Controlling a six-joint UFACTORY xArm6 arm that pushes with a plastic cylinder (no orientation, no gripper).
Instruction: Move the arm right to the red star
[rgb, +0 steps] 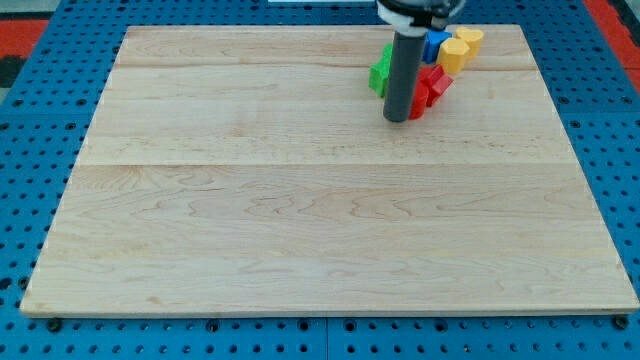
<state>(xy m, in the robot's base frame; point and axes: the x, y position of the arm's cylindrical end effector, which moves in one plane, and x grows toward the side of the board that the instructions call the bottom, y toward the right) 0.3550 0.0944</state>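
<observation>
The red star (432, 86) lies near the top of the wooden board, right of centre, partly hidden by my rod. My tip (396, 119) rests on the board at the red star's lower left, touching or almost touching the round red block between them. A green block (379, 72) sits just left of the rod, its shape partly hidden. A blue block (435, 45) and two yellow blocks (461, 46) crowd together just above and right of the red star.
The wooden board (320, 220) lies on a blue pegboard surface (40, 100) that surrounds it. The block cluster sits close to the board's top edge.
</observation>
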